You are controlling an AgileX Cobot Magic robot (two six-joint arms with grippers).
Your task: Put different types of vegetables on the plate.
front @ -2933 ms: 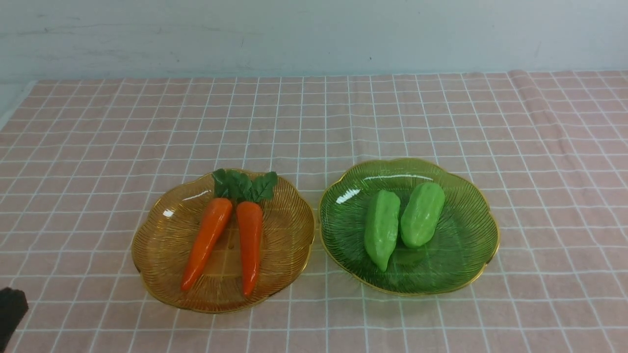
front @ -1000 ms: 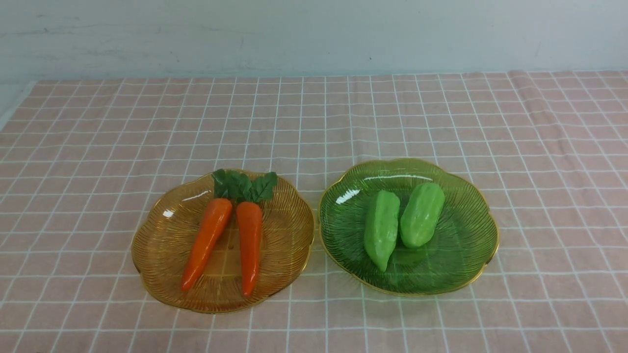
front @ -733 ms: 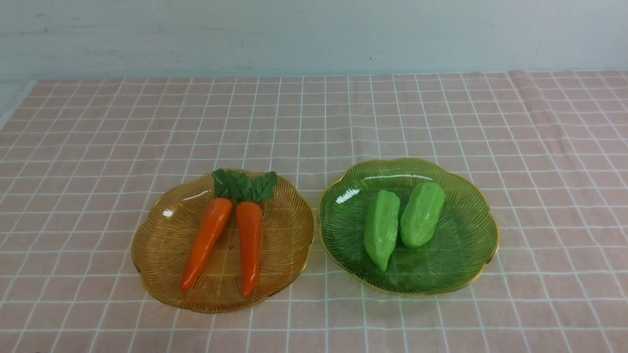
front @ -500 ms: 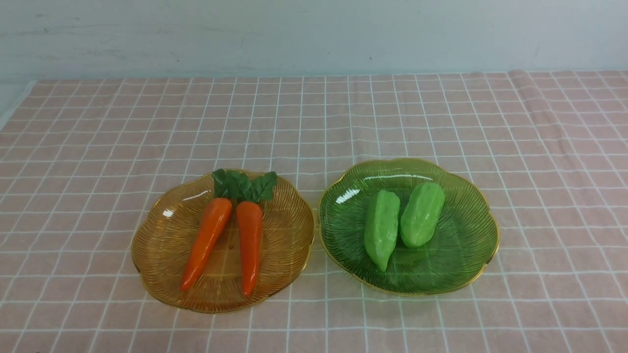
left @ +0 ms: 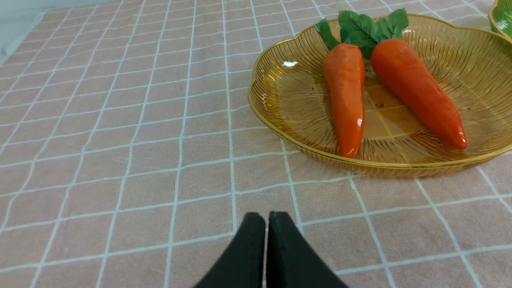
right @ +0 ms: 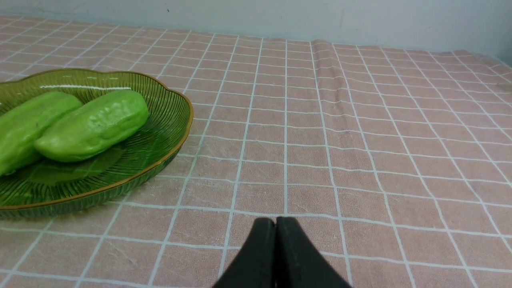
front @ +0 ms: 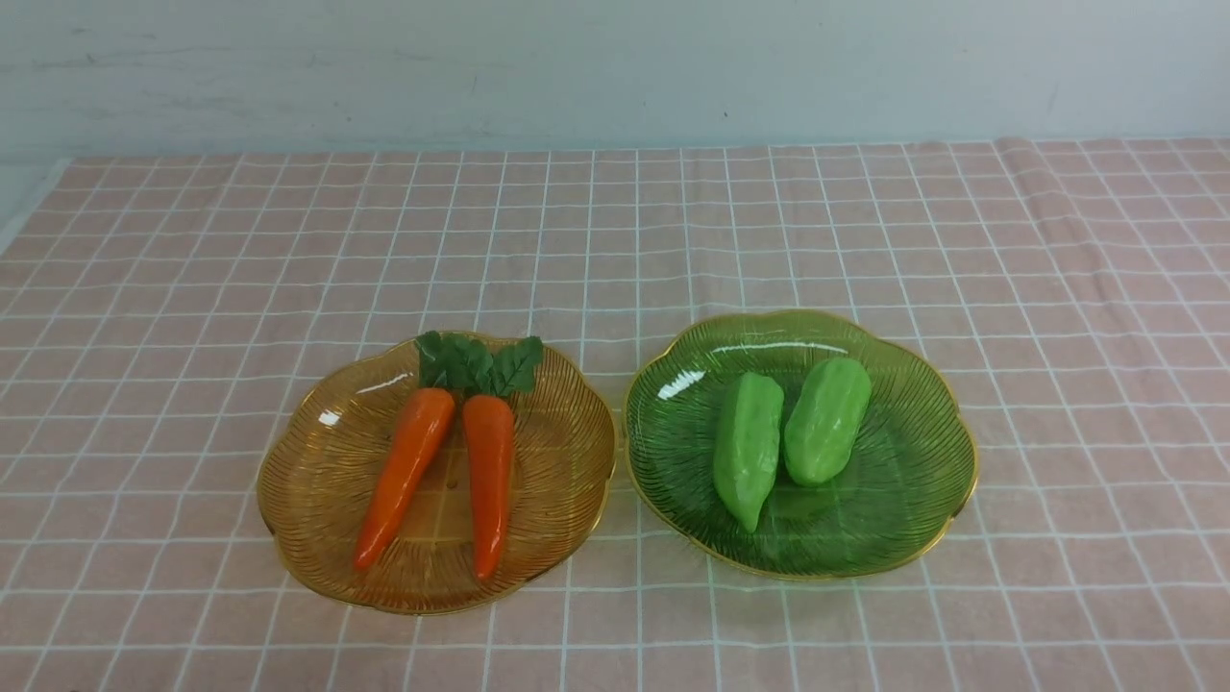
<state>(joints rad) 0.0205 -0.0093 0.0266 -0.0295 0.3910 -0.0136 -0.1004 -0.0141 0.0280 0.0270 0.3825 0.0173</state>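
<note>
Both arms hang low over the cloth [front: 615, 231], left hand [left: 267, 218] and right hand [right: 275, 222] pinched closed, holding nothing.

The front view looks down and forward from above the near table edge, taking in both plates. Each wrist view sits low behind its own closed pincer, facing ahead over the cloth: the left gripper [left: 266, 218] has the amber plate [left: 280, 132] ahead, the right gripper [right: 275, 223] the green plate [right: 176, 136].
</note>
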